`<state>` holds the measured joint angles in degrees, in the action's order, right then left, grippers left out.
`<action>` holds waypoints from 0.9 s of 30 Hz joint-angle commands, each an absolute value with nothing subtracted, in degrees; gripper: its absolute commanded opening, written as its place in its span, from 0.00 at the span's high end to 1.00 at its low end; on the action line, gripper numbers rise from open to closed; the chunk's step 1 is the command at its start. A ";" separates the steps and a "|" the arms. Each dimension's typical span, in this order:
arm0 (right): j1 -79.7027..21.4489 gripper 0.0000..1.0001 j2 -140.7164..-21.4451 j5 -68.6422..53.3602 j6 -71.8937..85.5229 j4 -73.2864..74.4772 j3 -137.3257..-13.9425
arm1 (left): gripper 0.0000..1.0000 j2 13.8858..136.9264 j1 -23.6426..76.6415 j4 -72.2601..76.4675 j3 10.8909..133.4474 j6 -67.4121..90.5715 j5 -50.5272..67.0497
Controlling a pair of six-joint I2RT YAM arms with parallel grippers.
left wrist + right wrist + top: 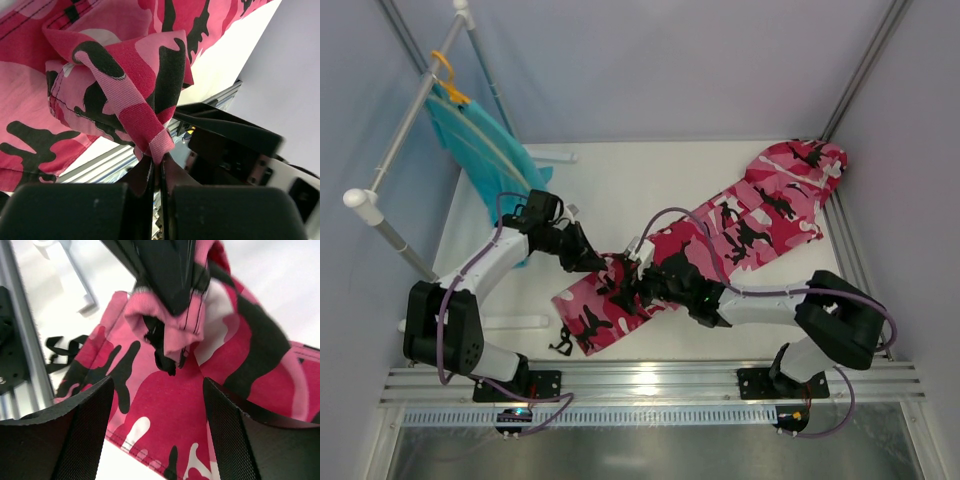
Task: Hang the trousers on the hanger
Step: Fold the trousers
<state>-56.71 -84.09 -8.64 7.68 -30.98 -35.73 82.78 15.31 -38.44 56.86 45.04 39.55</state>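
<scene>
Left gripper pinches shut on a bunched fold of the trousers, lifting it (the rest lies diagonally on the table). Right gripper, fingers wide apart, faces that fold just ahead. Beyond the left gripper, a teal garment hangs on the white rack.

From my remote station I see a white table enclosed by plain pale grey walls, an aluminium rail along its near edge and a white tube rack at left, evenly lit.
</scene>
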 commanded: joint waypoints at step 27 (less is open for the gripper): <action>-65.57 0.89 -104.16 25.58 11.96 -56.44 -41.49 | 0.99 80.51 10.99 -31.03 54.67 53.71 41.57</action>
<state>-65.14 -107.61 21.54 12.51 -52.84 -41.30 82.46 11.62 -32.95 54.52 53.25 39.90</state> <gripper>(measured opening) 0.259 0.010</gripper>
